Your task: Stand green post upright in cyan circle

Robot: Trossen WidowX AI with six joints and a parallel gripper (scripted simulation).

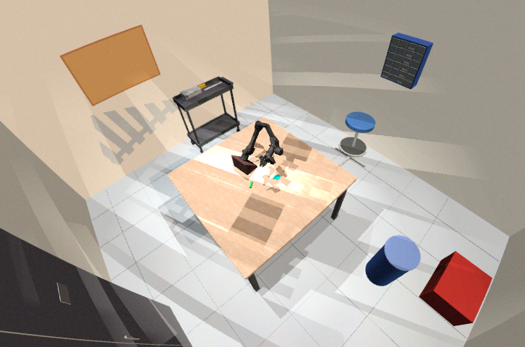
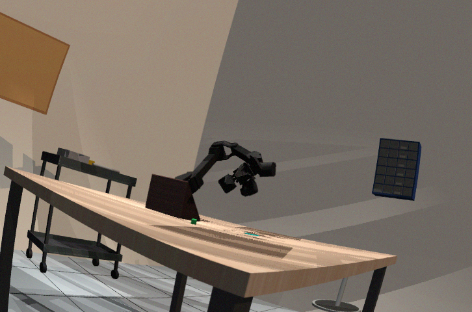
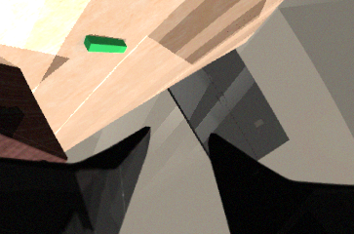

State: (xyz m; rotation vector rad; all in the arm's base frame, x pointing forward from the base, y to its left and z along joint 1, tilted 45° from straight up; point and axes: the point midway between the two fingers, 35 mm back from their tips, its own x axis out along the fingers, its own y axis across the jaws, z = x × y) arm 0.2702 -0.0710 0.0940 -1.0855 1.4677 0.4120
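The green post (image 1: 251,184) (image 2: 194,221) (image 3: 106,45) lies on its side on the wooden table (image 1: 214,196) (image 2: 133,216) (image 3: 106,93). The cyan circle (image 1: 277,177) (image 2: 251,234) lies flat on the table, to the right of the post in the top and exterior views; it is not in the wrist view. My gripper (image 3: 179,135) is partly open and empty, with a gap between its fingertips. It hangs above the table, away from the post, which shows beyond the left finger in the wrist view.
A dark reddish-brown wedge-shaped block (image 1: 243,165) (image 2: 168,196) (image 3: 23,112) stands on the table beside the arm's base, close to the post. A black cart (image 1: 204,93) (image 2: 93,169) stands behind the table. A blue stool (image 1: 359,121) stands to its right.
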